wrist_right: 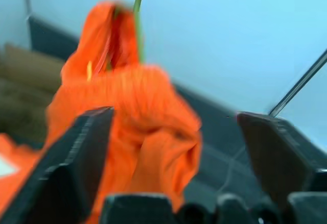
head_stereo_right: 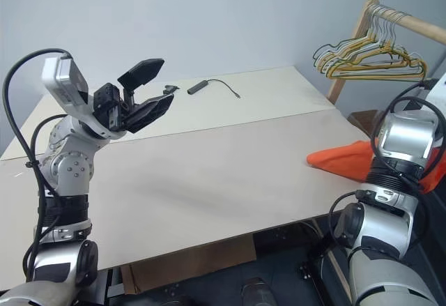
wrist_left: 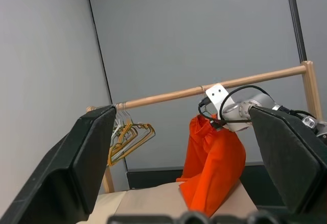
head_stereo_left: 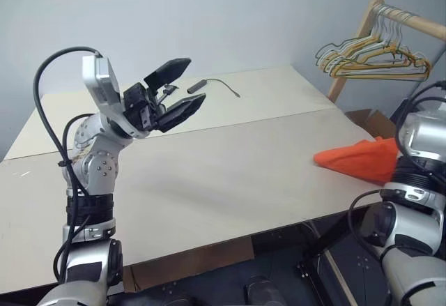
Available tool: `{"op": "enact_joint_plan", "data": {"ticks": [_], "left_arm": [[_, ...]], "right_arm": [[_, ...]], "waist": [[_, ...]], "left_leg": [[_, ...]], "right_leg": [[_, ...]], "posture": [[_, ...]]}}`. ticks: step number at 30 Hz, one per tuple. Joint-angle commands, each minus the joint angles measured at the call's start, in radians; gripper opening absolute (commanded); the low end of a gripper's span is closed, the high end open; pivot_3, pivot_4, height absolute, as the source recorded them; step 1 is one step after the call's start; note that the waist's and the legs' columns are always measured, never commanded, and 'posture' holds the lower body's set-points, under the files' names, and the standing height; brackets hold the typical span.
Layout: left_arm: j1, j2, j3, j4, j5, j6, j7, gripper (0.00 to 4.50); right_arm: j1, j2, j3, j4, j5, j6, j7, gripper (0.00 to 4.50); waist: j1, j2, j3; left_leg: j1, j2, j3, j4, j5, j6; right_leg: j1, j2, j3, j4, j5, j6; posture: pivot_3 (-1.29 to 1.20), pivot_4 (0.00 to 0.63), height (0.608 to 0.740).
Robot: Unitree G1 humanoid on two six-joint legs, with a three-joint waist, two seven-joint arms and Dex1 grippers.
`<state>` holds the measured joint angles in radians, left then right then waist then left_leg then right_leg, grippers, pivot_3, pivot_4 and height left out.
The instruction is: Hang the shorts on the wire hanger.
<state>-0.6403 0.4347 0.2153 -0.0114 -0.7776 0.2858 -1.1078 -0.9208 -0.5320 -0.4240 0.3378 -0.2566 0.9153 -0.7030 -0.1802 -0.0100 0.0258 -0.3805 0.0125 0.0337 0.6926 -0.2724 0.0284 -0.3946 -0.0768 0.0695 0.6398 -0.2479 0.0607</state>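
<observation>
The bright orange shorts (wrist_left: 212, 152) hang in a bunch below the wooden rail, and their lower end rests on the table's right corner (head_stereo_left: 352, 158). A thin olive wire of the wire hanger (wrist_right: 139, 4) rises out of the top of the shorts; the rest of the hanger is hidden in the fabric. My right gripper (wrist_right: 173, 117) is open, its fingers spread wide in front of the shorts without touching them. Over the table's left side, my left gripper (head_stereo_right: 166, 81) is raised and open, holding nothing.
A wooden rail (wrist_left: 168, 95) on a rack stands to the right of the table (head_stereo_left: 209, 173). A bunch of yellow, green and white hangers (head_stereo_left: 376, 51) hangs on it. A black cable with a plug (head_stereo_left: 197, 85) lies at the table's far side. A cardboard box (head_stereo_left: 373, 121) sits below the rack.
</observation>
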Motion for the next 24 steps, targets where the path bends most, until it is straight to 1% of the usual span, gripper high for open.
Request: {"op": "enact_joint_plan", "data": {"ticks": [1, 6, 8, 10, 14, 15, 18, 22, 24], "left_arm": [[0.000, 0.010, 0.005, -0.030, 0.003, -0.016, -0.001, 4.50], [0.005, 0.010, 0.007, -0.036, 0.001, -0.012, 0.002, 4.50], [0.009, 0.015, 0.005, -0.035, 0.010, -0.013, 0.004, 4.50], [0.018, 0.025, 0.004, -0.035, 0.018, -0.009, 0.003, 4.50], [0.048, 0.067, 0.006, -0.031, 0.056, -0.002, 0.010, 4.50], [0.063, 0.082, 0.011, -0.032, 0.057, 0.006, 0.009, 4.50], [0.114, 0.120, 0.029, -0.037, 0.056, 0.021, 0.012, 4.50], [0.194, 0.177, 0.043, -0.058, 0.070, 0.058, 0.047, 4.50], [0.234, 0.205, 0.049, -0.073, 0.082, 0.071, 0.068, 4.50]], "right_arm": [[0.009, -0.037, 0.101, -0.098, -0.092, -0.076, -0.012, 4.43], [0.003, -0.031, 0.205, -0.139, -0.122, -0.174, 0.070, 4.43], [0.029, -0.031, 0.255, -0.171, -0.089, -0.249, 0.185, 4.43], [0.061, -0.023, 0.276, -0.219, -0.028, -0.304, 0.323, 4.43], [0.097, -0.023, 0.330, -0.255, 0.026, -0.325, 0.523, 4.43], [0.114, -0.031, 0.363, -0.270, 0.033, -0.336, 0.589, 4.43], [0.159, -0.028, 0.409, -0.331, 0.080, -0.332, 0.744, 4.43], [0.232, -0.049, 0.448, -0.414, 0.119, -0.332, 0.907, 4.43], [0.276, -0.079, 0.469, -0.446, 0.131, -0.353, 0.993, 4.43]], "waist": [[0.001, 0.000, 0.000], [-0.001, 0.000, 0.000], [-0.001, 0.000, 0.000], [-0.001, 0.000, 0.000], [0.001, 0.000, 0.000], [0.002, 0.000, 0.000], [0.004, 0.000, 0.000], [0.018, -0.001, 0.001], [0.033, -0.001, 0.001]], "left_leg": [[0.000, 0.000, 0.000, 0.000, 0.000, 0.000], [0.000, 0.000, 0.000, 0.000, 0.000, 0.000], [0.001, 0.000, 0.000, 0.000, 0.000, 0.000], [0.001, 0.000, 0.000, 0.000, 0.000, 0.000], [0.001, 0.000, 0.000, 0.000, 0.000, 0.000], [0.001, 0.000, 0.000, 0.000, 0.000, 0.000], [0.002, 0.001, 0.000, -0.001, 0.000, 0.000], [0.001, 0.002, -0.001, -0.002, 0.000, 0.000], [0.001, 0.002, -0.001, -0.002, 0.000, 0.000]], "right_leg": [[0.000, 0.000, 0.000, 0.000, 0.000, 0.000], [0.000, 0.000, 0.000, 0.000, 0.000, 0.000], [0.000, 0.000, 0.000, 0.000, 0.000, 0.000], [0.000, 0.000, 0.000, 0.000, 0.000, 0.000], [0.000, 0.000, 0.000, -0.001, 0.000, 0.000], [0.001, 0.000, 0.000, -0.001, 0.000, 0.000], [0.001, 0.000, 0.000, -0.001, 0.000, 0.000], [0.000, 0.000, -0.001, 0.000, 0.000, 0.000], [0.000, 0.000, -0.001, 0.000, 0.000, 0.000]], "posture": [[-0.11, 0.000, 0.740], [-0.11, 0.000, 0.740], [-0.10, 0.000, 0.740], [-0.10, 0.000, 0.740], [-0.09, 0.000, 0.740], [-0.09, 0.000, 0.740], [-0.07, 0.000, 0.740], [-0.04, 0.000, 0.740], [-0.04, 0.000, 0.740]]}}
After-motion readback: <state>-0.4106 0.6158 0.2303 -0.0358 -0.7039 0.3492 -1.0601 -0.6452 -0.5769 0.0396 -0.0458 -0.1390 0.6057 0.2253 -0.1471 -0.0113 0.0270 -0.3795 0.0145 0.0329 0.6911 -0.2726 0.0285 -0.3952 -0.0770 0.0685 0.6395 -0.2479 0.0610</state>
